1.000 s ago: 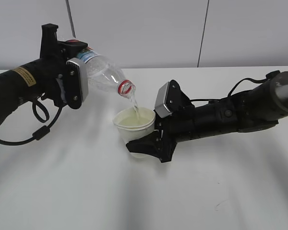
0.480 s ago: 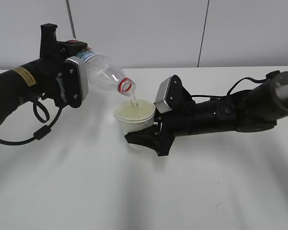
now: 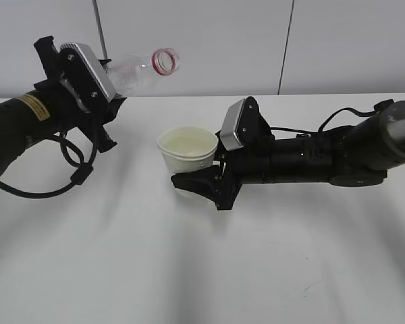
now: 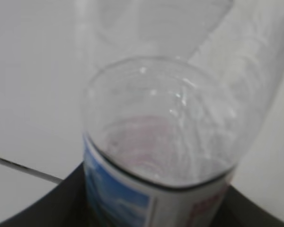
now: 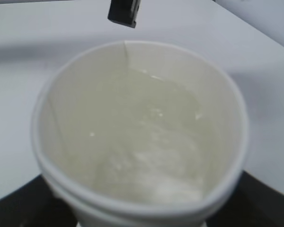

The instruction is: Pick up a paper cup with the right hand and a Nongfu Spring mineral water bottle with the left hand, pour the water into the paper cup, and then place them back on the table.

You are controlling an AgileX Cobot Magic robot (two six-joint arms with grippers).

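Note:
My left gripper [image 3: 104, 91] is shut on the clear water bottle [image 3: 138, 71], held high at the upper left with its red-ringed open mouth tipped slightly upward to the right. In the left wrist view the bottle [image 4: 161, 142] fills the frame, its labelled body between the black jaws. My right gripper [image 3: 196, 177] is shut on the paper cup [image 3: 187, 154], upright near the middle of the white table [image 3: 202, 270], with water in it. The right wrist view looks down into the cup [image 5: 137, 127], which hides the jaws. No water streams from the bottle.
A grey wall with vertical seams stands behind the table's far edge. The left arm's looped black cable [image 3: 61, 179] hangs down to the tabletop at the left. The right arm [image 3: 337, 158] lies low across the right side.
The left gripper has swung the bottle up and back, from mouth-down over the cup to mouth-up away from it; the stream has stopped. The cup has risen slightly.

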